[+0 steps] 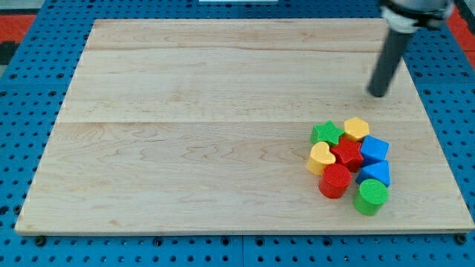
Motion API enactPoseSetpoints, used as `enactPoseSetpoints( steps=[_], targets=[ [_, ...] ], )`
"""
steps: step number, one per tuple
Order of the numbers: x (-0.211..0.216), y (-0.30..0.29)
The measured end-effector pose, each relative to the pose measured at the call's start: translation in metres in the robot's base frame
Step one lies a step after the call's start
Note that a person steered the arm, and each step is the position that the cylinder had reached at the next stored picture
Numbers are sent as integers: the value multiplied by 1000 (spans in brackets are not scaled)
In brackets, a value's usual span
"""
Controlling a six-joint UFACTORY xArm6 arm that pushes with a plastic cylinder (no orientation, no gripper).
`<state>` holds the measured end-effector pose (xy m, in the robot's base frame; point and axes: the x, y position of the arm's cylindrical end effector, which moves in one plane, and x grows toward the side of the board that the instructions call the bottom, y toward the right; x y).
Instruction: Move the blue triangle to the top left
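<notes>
The blue triangle (pixel 375 173) lies in a tight cluster of blocks at the board's lower right. Around it are a blue cube (pixel 374 148), a red star (pixel 347 153), a red cylinder (pixel 335 180), a green cylinder (pixel 370 196), a yellow heart (pixel 320 157), a green star (pixel 326 134) and a yellow hexagon (pixel 356 128). My tip (pixel 378 94) is above the cluster, toward the view's upper right, apart from every block and roughly 45 pixels above the yellow hexagon.
The wooden board (pixel 185 141) rests on a blue perforated table (pixel 22 133). The rod's dark mount (pixel 415 11) shows at the view's top right.
</notes>
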<state>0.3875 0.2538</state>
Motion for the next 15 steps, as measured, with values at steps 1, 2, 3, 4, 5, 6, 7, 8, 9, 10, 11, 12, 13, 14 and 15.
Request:
enactPoseSetpoints(
  steps=[1,2,3,4,5,6,7,8,9,10,11,12,13,14,15],
  targets=[
    [71,34],
    [147,25],
    [161,-18],
    [176,-60],
    [175,-78],
    [152,-118],
    [124,-158],
    [93,-193],
    [78,-273],
    [47,-338],
    [34,-297],
    [45,-282],
    [52,-271],
    [1,-273],
    [-57,-270]
  ],
)
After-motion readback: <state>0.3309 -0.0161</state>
